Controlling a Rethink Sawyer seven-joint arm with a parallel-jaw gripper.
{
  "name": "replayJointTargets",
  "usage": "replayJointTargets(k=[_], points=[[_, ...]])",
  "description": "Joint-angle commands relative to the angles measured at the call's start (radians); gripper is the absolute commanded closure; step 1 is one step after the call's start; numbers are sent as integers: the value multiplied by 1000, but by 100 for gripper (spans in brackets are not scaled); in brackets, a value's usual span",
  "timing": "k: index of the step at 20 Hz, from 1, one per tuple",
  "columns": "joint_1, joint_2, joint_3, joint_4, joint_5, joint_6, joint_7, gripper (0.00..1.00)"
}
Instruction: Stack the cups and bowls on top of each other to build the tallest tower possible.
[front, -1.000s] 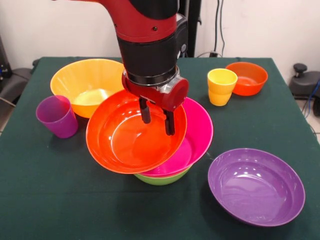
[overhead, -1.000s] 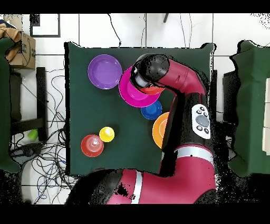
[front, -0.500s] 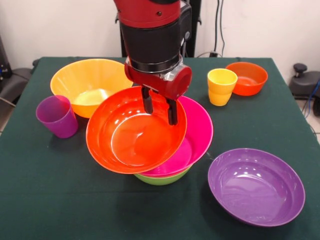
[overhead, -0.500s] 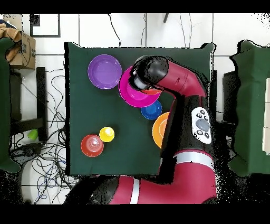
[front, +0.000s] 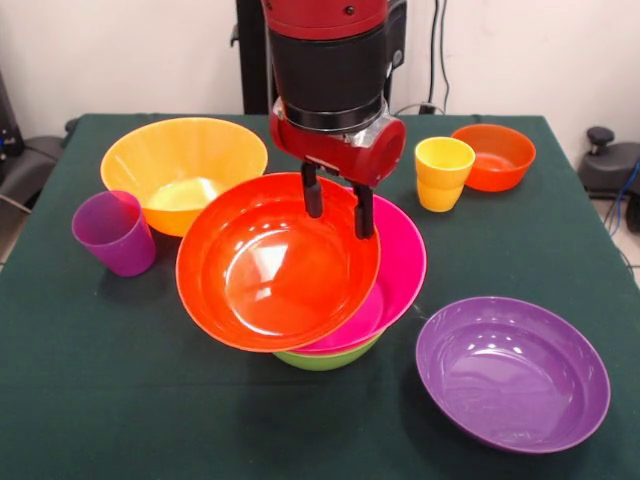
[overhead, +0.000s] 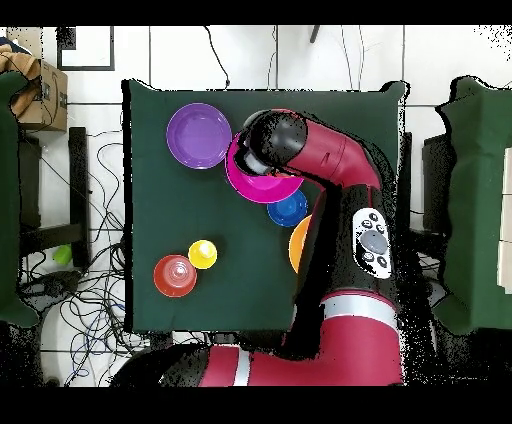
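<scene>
Red-orange bowl (front: 275, 265): tilted atop pink bowl (front: 398, 268) and lime green bowl (front: 322, 357).
Gripper (front: 337, 206): spread, nothing clasped, at bowl's far rim.
Handling: judged light, stiff, slippery; rim is best pinched.

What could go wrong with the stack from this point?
The red-orange bowl sits tilted and off-centre on the pink bowl, overhanging it, so it may slide off. The open gripper hangs right at its far rim and could clip it and topple the pile onto the purple cup.
</scene>
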Motion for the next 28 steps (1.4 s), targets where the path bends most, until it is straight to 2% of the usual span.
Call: replayJointTargets(k=[1,7,12,28], points=[[-16,33,70,129,-112,-115,-70,0],[-49,30,97,176,-129,-187,-86,0],[-51,36,107,193,-138,-224,-60,0],[-45,27,124,243,-125,-240,-17,0]])
